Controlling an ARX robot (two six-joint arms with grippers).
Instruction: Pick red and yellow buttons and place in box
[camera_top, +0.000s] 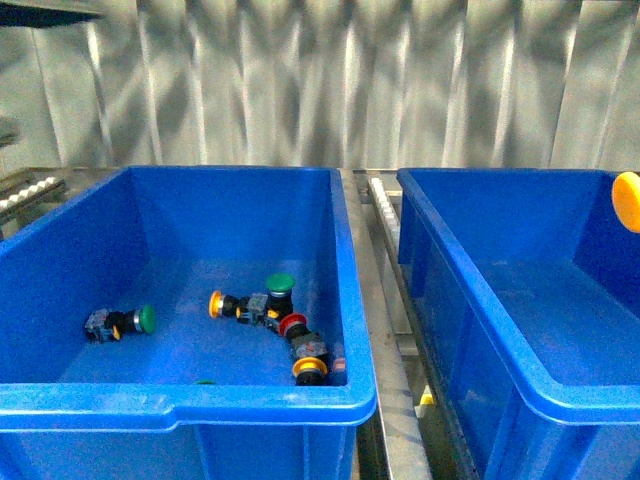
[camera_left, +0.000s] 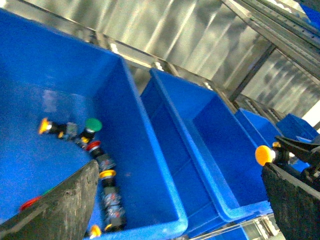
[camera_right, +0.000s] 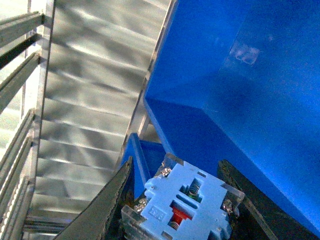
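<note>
A yellow-capped button (camera_top: 627, 201) is seen at the right edge of the frame, above the right box (camera_top: 520, 300). In the left box (camera_top: 180, 400), near centre frame, a yellow button (camera_top: 222, 304), a red button (camera_top: 293, 326) and another yellow button (camera_top: 310, 370) lie on their sides.

Illumination is moderate and uneven, with a cool cast in all three views. The corrugated metal wall (camera_top: 330, 90) shows alternating bright bands and dark streaks, indicating specular reflection from overhead light. The floor of the left blue bin (camera_top: 60, 300) carries a pale glare patch; a similar reflection appears on the right blue bin (camera_right: 245, 52) wall above the right gripper (camera_right: 180, 200). In the right wrist view, the fingers (camera_right: 107, 205) are dark and soft-edged, out of focus. The left wrist view is slightly soft, brightest at the upper corner beyond the left gripper's fingers (camera_left: 55, 210).
</note>
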